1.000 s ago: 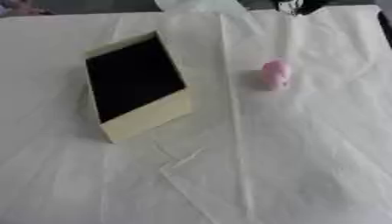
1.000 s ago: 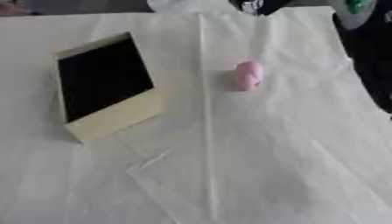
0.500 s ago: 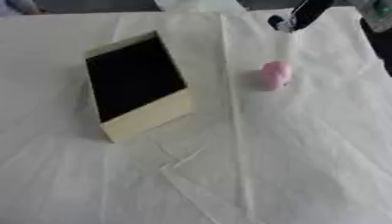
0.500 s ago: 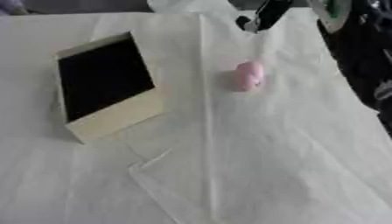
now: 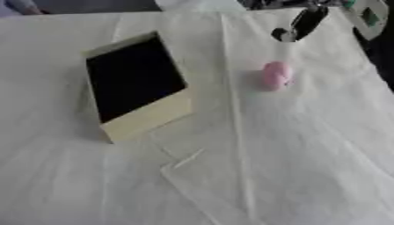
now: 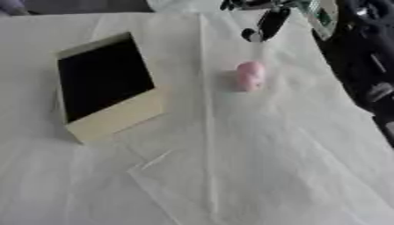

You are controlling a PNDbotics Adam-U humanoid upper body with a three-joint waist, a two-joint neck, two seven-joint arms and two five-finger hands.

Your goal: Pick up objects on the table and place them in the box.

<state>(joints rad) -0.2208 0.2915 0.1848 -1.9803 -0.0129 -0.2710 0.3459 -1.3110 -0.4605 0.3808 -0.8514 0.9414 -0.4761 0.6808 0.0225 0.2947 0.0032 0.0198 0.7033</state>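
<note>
One robot hand (image 5: 298, 24) has come lower toward the pink object (image 5: 275, 75).

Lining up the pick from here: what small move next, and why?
Probably bring the right hand down and nearer, onto the pink object. The hand hangs beyond it, not touching; the object lies alone on the cloth, right of the open box.

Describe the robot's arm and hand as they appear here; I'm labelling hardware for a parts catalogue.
Only the right hand shows, at the top right: slim black fingers with a rounded tip. Behind it sits a pale grey-white block with a small green marking. In the right eye view a black arm with lighter joint parts runs along the right edge. The left hand is not in view.
</note>
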